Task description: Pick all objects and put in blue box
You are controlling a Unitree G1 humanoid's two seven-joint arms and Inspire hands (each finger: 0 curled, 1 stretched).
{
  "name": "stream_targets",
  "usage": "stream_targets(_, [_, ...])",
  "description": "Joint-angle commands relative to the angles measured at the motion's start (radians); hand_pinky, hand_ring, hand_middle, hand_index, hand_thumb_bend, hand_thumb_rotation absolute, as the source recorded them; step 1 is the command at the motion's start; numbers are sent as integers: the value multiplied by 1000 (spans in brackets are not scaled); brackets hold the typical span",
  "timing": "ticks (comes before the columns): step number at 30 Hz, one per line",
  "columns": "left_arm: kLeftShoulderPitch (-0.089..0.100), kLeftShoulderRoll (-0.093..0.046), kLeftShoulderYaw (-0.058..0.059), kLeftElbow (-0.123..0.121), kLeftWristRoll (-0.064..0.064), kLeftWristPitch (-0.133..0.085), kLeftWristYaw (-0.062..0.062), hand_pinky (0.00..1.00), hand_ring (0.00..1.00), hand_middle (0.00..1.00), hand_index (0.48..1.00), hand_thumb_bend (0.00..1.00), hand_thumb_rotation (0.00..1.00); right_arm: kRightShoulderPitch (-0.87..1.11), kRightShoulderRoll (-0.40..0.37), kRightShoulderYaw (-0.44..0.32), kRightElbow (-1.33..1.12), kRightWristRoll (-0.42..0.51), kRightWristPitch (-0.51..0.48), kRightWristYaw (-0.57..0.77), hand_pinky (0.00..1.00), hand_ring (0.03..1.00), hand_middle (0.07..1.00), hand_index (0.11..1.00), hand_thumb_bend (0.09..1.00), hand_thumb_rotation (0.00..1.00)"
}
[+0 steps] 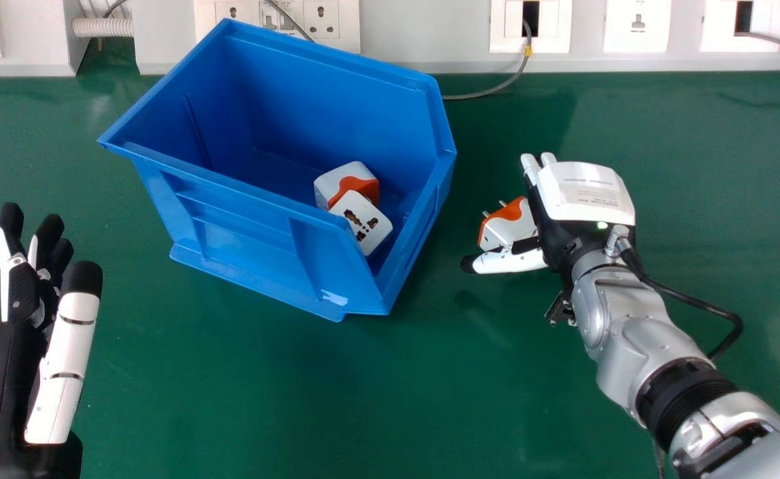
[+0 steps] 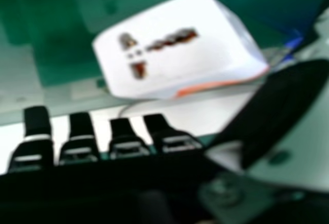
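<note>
My left hand (image 1: 64,359) is at the left side of the head view, open with straight fingers. On the right, my right hand (image 1: 586,189) is open beside a white and orange adapter (image 1: 510,225), which lies between its palm side and thumb; whether they touch I cannot tell. In the right hand view that adapter (image 2: 175,49) shows its socket face, close to my right hand (image 2: 177,142). The blue box (image 1: 250,233) stands left of the right hand and holds two more adapters, one white and orange (image 1: 337,185), the other socket face up (image 1: 362,221).
A green table (image 1: 363,399) lies under everything, with free room in front of the box and between the hands. Along the back runs a white panel with wall sockets (image 1: 636,25). A grey cable (image 1: 496,88) comes down behind the box's right corner.
</note>
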Motion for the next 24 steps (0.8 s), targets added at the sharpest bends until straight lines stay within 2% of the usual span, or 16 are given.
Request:
stream_targets(1, [10, 9, 10, -30, -9, -3, 0, 1000, 1000, 1000, 1000, 548, 802, -50, 3, 7, 8, 7, 12, 7, 832, 924, 963, 949, 740, 700])
stream_targets(6, [11, 9, 12, -41, -12, 7, 1, 1000, 1000, 1000, 1000, 551, 796, -65, 2, 22, 28, 11, 19, 18, 817, 914, 949, 935, 716, 649])
stream_targets(9, [11, 13, 14, -43, -20, 5, -6, 1000, 1000, 1000, 1000, 556, 796, -71, -2, 28, 36, 15, 14, 26, 809, 908, 942, 926, 700, 618])
stream_targets(11, [11, 15, 15, -48, -27, 11, -6, 1000, 1000, 1000, 1000, 558, 796, -76, -3, 32, 42, 17, 17, 31, 806, 906, 936, 918, 684, 589])
stream_targets(16, [12, 14, 15, -58, -34, 20, -2, 1000, 1000, 1000, 1000, 572, 790, -78, -7, 36, 47, 24, 14, 43, 806, 900, 927, 906, 665, 538])
stream_targets(18, [12, 14, 14, -58, -39, 22, -4, 1000, 1000, 1000, 1000, 574, 784, -84, -5, 43, 54, 23, 23, 56, 808, 899, 925, 904, 657, 524])
stream_targets(20, [11, 14, 14, -56, -32, 20, -2, 1000, 1000, 1000, 1000, 573, 778, -87, -3, 46, 58, 25, 27, 60, 812, 900, 926, 904, 649, 527])
stream_targets(24, [13, 17, 12, -59, -27, 23, -2, 1000, 1000, 1000, 1000, 579, 779, -100, 6, 53, 66, 32, 33, 70, 813, 899, 924, 902, 645, 529])
